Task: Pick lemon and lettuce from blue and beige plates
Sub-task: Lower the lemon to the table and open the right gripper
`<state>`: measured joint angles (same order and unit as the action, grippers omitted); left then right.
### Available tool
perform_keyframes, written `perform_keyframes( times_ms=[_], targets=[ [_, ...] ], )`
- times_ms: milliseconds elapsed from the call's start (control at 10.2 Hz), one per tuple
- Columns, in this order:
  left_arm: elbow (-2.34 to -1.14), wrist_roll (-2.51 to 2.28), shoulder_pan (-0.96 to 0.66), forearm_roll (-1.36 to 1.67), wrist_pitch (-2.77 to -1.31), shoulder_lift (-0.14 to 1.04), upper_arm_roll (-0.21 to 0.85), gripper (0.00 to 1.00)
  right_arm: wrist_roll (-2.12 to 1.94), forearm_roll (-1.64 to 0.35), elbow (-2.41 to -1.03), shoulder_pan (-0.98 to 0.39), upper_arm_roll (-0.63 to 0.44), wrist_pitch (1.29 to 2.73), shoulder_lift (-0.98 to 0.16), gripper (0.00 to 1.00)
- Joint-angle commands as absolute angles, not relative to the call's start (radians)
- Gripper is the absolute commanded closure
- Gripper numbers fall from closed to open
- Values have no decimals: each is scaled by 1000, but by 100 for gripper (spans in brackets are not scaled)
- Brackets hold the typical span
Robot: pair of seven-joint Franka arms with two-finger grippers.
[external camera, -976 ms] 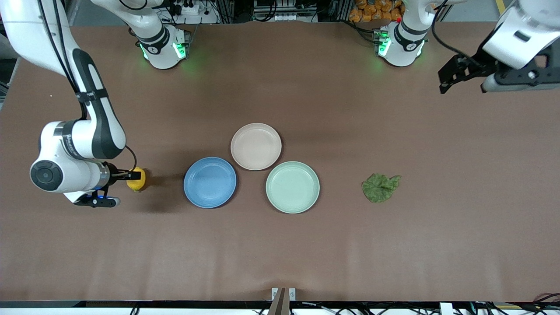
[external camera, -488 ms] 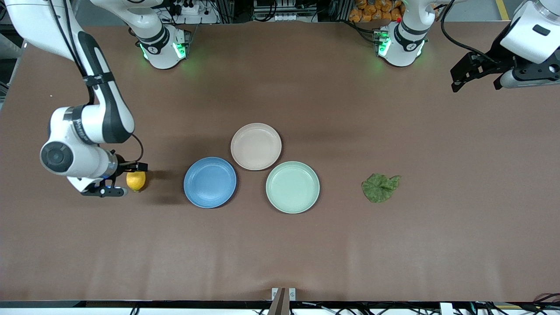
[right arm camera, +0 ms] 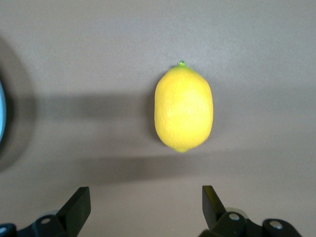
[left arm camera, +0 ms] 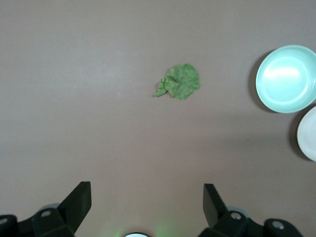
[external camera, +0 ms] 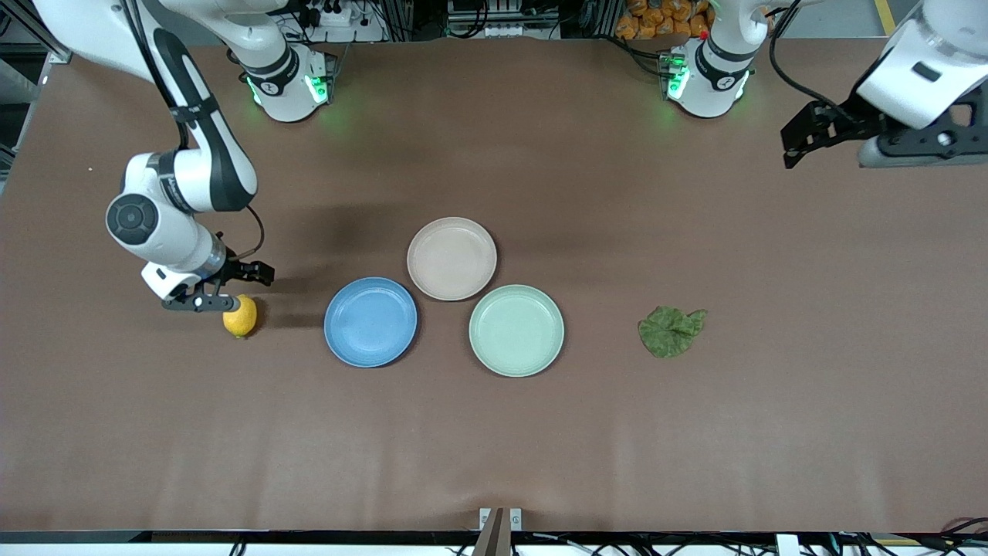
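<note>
The yellow lemon (external camera: 241,316) lies on the table toward the right arm's end, beside the empty blue plate (external camera: 370,322). My right gripper (external camera: 228,287) is open and empty just above the lemon, which shows mid-view in the right wrist view (right arm camera: 183,108) ahead of the open gripper (right arm camera: 145,200). The green lettuce leaf (external camera: 670,330) lies flat on the table toward the left arm's end, apart from the empty beige plate (external camera: 451,258). My left gripper (external camera: 830,145) is open and empty, high over the table near its base. The left wrist view shows the lettuce (left arm camera: 181,81) well ahead of the open gripper (left arm camera: 147,193).
An empty pale green plate (external camera: 516,330) sits between the blue plate and the lettuce, touching neither; it also shows in the left wrist view (left arm camera: 286,79). The three plates cluster mid-table. Bare brown table surrounds them.
My right gripper has drawn back toward its base; the lemon stays on the table. My left gripper has shifted slightly.
</note>
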<state>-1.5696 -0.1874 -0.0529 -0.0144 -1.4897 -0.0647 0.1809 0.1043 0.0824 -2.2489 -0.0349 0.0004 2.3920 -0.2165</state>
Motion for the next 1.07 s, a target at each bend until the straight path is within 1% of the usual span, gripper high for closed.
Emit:
perform_keyframes(
  times_ms=[0,293,390,780,976],
  targets=[
    [-1530,-147,-49,-25,-1471,-52,189,0,100,98,-2338,-32,2,2405,-117,0],
    [-1473,-146,-49,-25,-1456,-26,192,0,98,98,-2384,-29,2,2407,-60,0],
    [-1471,-143,-52,-25,-1456,-26,189,0,94,100,-2384,-20,0,2404,-49,0],
    [-1470,-104,-38,-23,-1448,-35,186,0,71,101,-2323,89,-3,2392,-28,0],
    [-1470,-104,-37,-23,-1434,-35,187,0,52,101,-2321,84,0,2381,-15,0]
  ],
)
